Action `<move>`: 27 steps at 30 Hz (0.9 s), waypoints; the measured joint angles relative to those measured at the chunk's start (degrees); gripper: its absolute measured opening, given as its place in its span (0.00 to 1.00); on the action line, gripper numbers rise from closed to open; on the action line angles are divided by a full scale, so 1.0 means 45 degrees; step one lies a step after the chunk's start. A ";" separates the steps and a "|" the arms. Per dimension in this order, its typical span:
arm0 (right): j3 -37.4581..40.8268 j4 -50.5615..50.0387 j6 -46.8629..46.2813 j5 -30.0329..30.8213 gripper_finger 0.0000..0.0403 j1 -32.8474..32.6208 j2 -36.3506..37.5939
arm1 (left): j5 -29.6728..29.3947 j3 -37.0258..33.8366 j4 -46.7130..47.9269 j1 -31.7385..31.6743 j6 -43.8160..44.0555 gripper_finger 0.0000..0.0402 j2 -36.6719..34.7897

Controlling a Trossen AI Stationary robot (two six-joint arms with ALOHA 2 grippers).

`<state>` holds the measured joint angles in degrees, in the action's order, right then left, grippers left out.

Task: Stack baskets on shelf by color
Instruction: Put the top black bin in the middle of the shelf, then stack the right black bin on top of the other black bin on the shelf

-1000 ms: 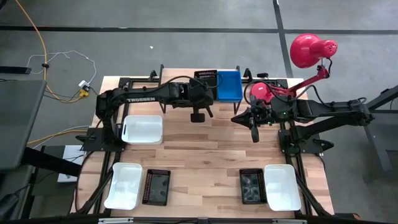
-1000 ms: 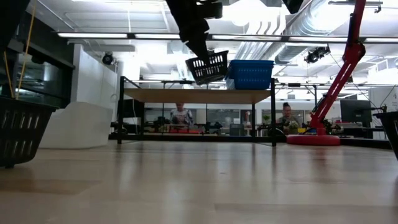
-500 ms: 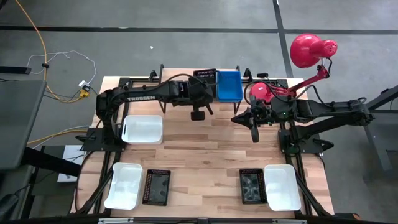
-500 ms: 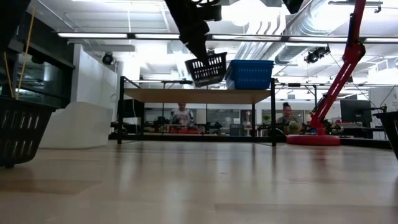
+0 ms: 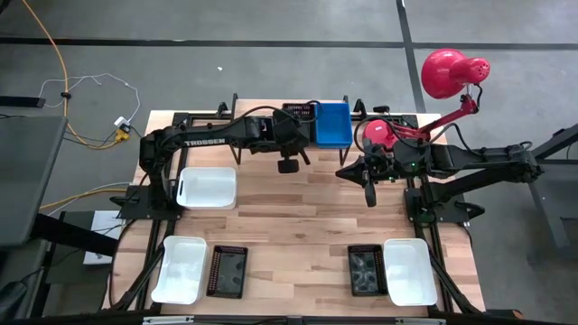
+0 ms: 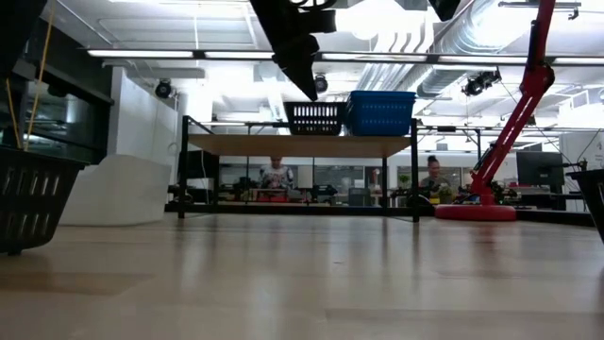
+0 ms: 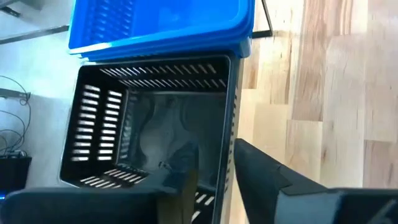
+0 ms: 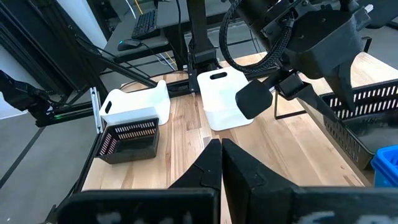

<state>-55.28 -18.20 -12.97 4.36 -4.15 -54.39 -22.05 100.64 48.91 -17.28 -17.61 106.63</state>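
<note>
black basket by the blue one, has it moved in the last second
Yes. The black basket has dropped and levelled out: it hung tilted above the shelf, now it sits flat on it, against the blue basket.

Black slotted plastic basket [image 5: 299,111] on shelf: mostly hidden under left arm in high view.
Left gripper [image 7: 211,180]: fingertips cut off by frame edge; grip undeterminable.
Bright blue plastic basket [image 7: 161,25]: far end cropped.
People beyond table, low view: too small to tell.

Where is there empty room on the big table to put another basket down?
The widest bare wood lies mid-table, between the two black baskets near the front edge, up toward the right pincer. The back is crowded: the shelf holds a black basket beside a blue basket.
</note>
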 joint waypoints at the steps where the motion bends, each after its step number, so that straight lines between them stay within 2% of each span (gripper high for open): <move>1: -0.0001 -0.0005 0.0000 0.0000 0.00 -0.0004 0.0000 | -0.0002 0.0000 -0.0056 0.0001 0.0000 0.25 0.0000; 6: -0.0001 -0.0005 0.0029 0.0000 0.00 -0.0004 0.0000 | 0.0003 0.0353 -0.0041 0.0001 0.0257 0.34 0.0000; 12: 0.0004 -0.0003 0.0029 0.0000 0.00 -0.0002 0.0000 | 0.0604 0.1920 0.1200 0.0051 0.0542 0.42 0.0000; 15: 0.0004 0.0000 0.0029 0.0061 0.00 -0.0004 0.0000 | 0.1231 0.2823 0.2103 0.0094 0.0934 0.43 -0.0029; 18: 0.0004 0.0000 -0.0005 0.0364 0.00 -0.0004 0.0000 | 0.2777 0.3167 0.2274 0.0127 0.1807 0.43 -0.0546; 22: 0.0004 -0.0005 -0.0010 0.0353 0.00 -0.0004 -0.0005 | 0.5314 0.2618 0.1616 0.0238 0.3445 0.41 -0.1784; 27: 0.0004 -0.0007 -0.0076 0.0186 0.00 -0.0004 0.0000 | 0.5640 0.0140 -0.1355 0.1136 0.4839 0.38 -0.4159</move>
<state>-55.27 -18.23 -13.31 5.20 -4.16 -54.39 3.32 101.27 42.81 -12.17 4.17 87.91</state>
